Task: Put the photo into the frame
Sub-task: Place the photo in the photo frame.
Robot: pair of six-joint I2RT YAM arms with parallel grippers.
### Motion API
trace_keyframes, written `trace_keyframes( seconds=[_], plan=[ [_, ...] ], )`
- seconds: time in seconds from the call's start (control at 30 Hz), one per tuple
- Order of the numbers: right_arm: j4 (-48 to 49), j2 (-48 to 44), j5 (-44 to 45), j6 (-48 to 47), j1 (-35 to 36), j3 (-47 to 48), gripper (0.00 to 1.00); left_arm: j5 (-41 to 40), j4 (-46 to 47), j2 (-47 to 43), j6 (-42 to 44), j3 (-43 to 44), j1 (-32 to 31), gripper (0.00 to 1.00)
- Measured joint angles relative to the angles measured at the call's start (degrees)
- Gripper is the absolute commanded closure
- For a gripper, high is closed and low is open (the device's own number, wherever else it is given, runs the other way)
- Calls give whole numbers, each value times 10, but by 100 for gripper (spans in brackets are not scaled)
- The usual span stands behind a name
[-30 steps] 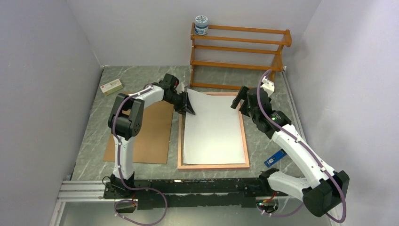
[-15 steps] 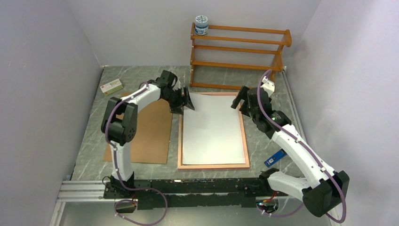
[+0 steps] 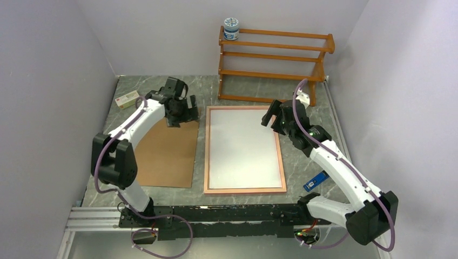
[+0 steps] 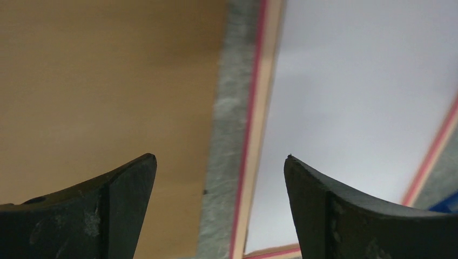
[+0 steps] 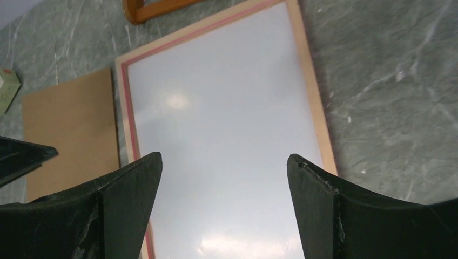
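The photo (image 3: 243, 148) lies flat with its white back up inside the frame (image 3: 282, 162), whose pale wooden back and pink inner edge show all round. My left gripper (image 3: 186, 116) hovers open to the left of the frame's far-left corner, over the brown panel's far edge. In the left wrist view the left gripper (image 4: 220, 157) holds nothing; the frame's rail (image 4: 259, 108) and the photo (image 4: 351, 97) lie below it. My right gripper (image 3: 273, 116) stands open and empty above the frame's far-right part; under the right gripper (image 5: 224, 156) in the right wrist view is the photo (image 5: 216, 97).
A brown fibreboard panel (image 3: 164, 154) lies left of the frame. An orange-brown wooden rack (image 3: 273, 54) with a jar (image 3: 231, 28) on top stands at the back. There is a small box (image 3: 128, 99) at the far left and a blue object (image 3: 316, 181) right of the frame.
My left gripper has opened, let go of the photo's far-left corner and swung left over the panel. The photo has dropped flat into the frame. The right arm has shifted only slightly.
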Motion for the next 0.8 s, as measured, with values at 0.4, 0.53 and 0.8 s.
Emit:
trace_keyframes(
  seconds=[0.4, 0.53, 0.8],
  plan=[
    [77, 123, -176, 52, 52, -3, 17, -73, 90, -131, 32, -179, 185, 6],
    [105, 190, -203, 83, 129, 5, 19, -74, 132, -131, 38, -213, 253, 6],
    [137, 370, -238, 152, 218, 122, 24, -92, 206, -101, 38, -223, 355, 6]
  ],
)
